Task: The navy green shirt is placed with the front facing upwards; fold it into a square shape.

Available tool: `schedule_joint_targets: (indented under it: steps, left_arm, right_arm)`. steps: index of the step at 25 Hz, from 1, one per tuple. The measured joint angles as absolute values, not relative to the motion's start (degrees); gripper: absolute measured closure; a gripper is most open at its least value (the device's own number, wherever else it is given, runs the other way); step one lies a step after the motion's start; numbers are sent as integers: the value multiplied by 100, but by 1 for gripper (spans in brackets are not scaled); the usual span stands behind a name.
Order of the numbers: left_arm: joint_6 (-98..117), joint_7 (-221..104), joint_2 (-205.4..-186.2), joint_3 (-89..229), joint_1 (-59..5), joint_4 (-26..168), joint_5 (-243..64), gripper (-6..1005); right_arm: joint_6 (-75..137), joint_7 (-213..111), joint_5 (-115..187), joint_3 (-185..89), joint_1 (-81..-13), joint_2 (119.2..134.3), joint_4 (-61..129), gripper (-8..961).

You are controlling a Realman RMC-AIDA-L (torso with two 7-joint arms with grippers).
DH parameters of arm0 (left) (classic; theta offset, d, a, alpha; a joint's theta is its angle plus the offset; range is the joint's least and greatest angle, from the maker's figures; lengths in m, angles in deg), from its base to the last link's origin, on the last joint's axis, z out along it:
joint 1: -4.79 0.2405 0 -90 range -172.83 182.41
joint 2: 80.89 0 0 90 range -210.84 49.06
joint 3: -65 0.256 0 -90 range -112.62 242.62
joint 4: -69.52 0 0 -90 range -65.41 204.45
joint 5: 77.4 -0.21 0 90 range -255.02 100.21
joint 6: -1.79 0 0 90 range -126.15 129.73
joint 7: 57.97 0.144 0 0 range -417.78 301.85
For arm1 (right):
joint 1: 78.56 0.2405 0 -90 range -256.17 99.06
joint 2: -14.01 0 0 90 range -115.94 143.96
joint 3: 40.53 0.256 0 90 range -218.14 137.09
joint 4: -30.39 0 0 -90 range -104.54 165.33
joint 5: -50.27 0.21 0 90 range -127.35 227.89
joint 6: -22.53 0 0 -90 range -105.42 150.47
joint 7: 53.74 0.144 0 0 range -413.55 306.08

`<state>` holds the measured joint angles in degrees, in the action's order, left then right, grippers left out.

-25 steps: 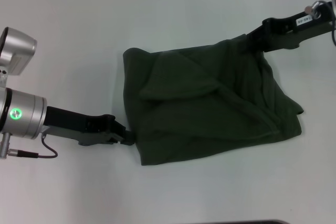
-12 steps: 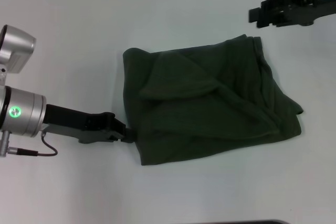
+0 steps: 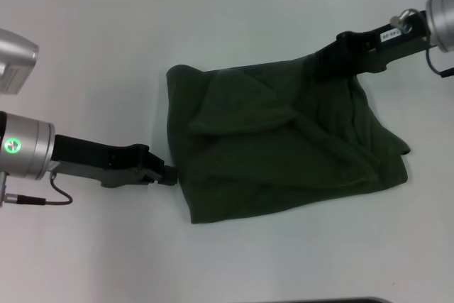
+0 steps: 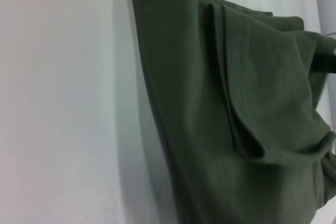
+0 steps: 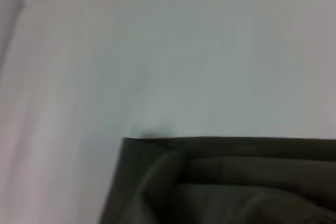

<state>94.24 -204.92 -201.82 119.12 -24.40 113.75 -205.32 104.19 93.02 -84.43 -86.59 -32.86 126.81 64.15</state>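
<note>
Both pincers' tips, left point(image 3: 172, 173) and right point(image 3: 319, 64), seemingly meet the shirt point(image 3: 284, 147), grip unclear.

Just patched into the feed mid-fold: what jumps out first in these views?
The navy green shirt dominates: a rumpled, loosely folded dark heap in the middle of the white table, not yet a neat square. The left gripper is at its near-left edge, and the right gripper is over its far-right corner.
</note>
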Motion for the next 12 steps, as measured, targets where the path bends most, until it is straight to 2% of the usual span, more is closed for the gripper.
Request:
schedule_joint_targets:
  steps: [12]
  left_arm:
    - [9426, -20491, -20182, 11897, -2507, 11378, -20535, 956]
  right_arm:
    - [9874, 9357, -8432, -8736, -3345, 12672, 6841, 625]
